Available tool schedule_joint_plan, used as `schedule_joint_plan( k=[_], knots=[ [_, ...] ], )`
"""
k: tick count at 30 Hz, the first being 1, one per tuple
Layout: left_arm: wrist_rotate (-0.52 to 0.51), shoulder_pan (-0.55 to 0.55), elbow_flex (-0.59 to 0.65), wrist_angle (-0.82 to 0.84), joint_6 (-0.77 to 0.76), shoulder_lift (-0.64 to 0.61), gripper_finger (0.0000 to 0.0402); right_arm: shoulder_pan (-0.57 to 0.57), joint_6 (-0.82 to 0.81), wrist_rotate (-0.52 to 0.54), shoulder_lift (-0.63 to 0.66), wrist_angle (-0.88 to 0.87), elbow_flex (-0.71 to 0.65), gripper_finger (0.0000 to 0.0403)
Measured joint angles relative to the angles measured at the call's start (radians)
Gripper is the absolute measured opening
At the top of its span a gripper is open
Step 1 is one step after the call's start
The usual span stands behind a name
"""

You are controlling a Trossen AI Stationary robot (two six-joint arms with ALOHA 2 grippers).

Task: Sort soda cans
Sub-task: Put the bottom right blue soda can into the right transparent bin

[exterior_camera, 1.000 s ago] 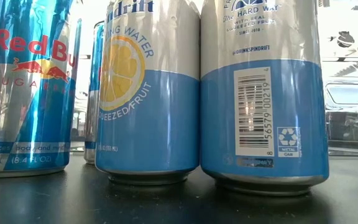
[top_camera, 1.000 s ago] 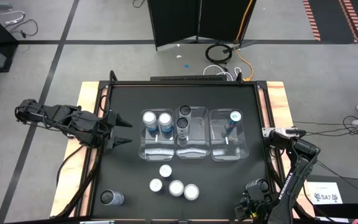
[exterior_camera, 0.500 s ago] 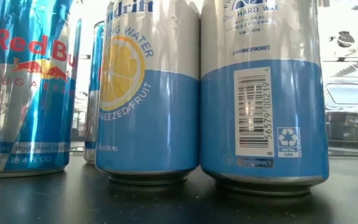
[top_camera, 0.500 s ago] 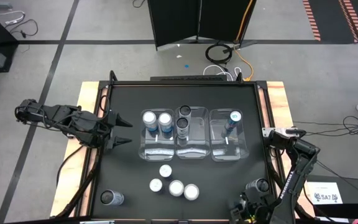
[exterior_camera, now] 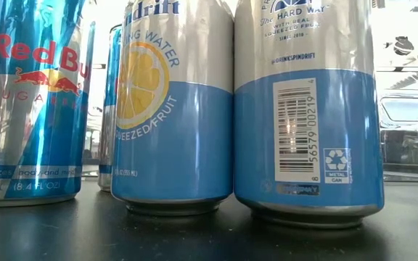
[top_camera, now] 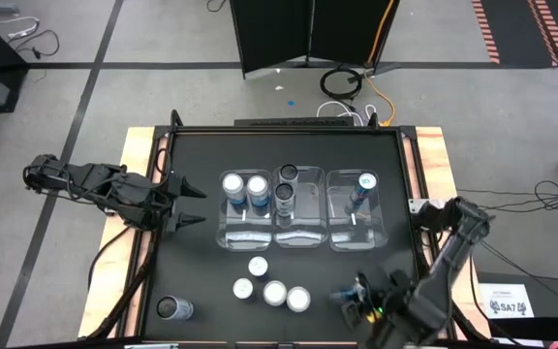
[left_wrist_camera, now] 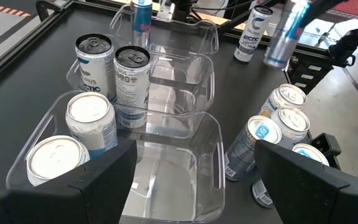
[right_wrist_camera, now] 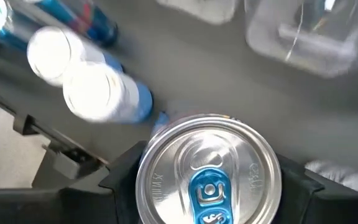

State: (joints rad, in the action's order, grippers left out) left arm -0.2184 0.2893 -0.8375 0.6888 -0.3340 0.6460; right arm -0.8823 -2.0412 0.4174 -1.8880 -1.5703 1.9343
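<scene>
My right gripper (top_camera: 355, 301) hangs above the table's near right part, shut on a silver-topped soda can (right_wrist_camera: 209, 177) with a blue tab and blue-and-silver sides (left_wrist_camera: 283, 34). Several loose white-topped cans (top_camera: 271, 286) stand to its left, near the front edge. A dark can (top_camera: 172, 308) stands alone at the near left. Three clear bins (top_camera: 303, 237) hold sorted cans: two white-topped (top_camera: 244, 184), two dark (top_camera: 286, 184) and one teal-marked (top_camera: 364, 182). My left gripper (top_camera: 187, 204) waits open at the table's left side, pointing toward the bins. My right gripper pinches the can's side wall near its top rim (right_wrist_camera: 143, 180), one finger (right_wrist_camera: 120, 183) on each side. The fingers come from above, slanting down. The can hangs below them, tilted and lifted clear of the table (left_wrist_camera: 278, 50).
A white can (left_wrist_camera: 250, 25) stands near the table's right edge, beyond the held one. In the low view, tall blue and silver cans (exterior_camera: 173, 109) fill the picture. The table's raised frame (top_camera: 163, 145) runs round the black top. Bare black surface (top_camera: 201, 271) lies between the bins and the near left can.
My right gripper has risen and swung from the near right corner toward the table's left, carrying the can up with it and tipping as it went. The other cans, the bins and my left arm have kept still.
</scene>
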Motion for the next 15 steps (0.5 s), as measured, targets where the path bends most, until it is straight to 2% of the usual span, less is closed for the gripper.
schedule_joint_plan(
  k=[8, 15],
  knots=[
    [-0.004, 0.0, 0.0, 0.0, 0.001, 0.0, 0.0334, 0.198, 0.282, 0.004, 0.105, -0.002, 0.0, 0.0232],
    [-0.029, 0.0, 0.0, 0.0, 0.002, 0.0, 0.0334, 0.378, 0.467, 0.029, 0.2, -0.003, 0.0, 0.0232]
  ],
)
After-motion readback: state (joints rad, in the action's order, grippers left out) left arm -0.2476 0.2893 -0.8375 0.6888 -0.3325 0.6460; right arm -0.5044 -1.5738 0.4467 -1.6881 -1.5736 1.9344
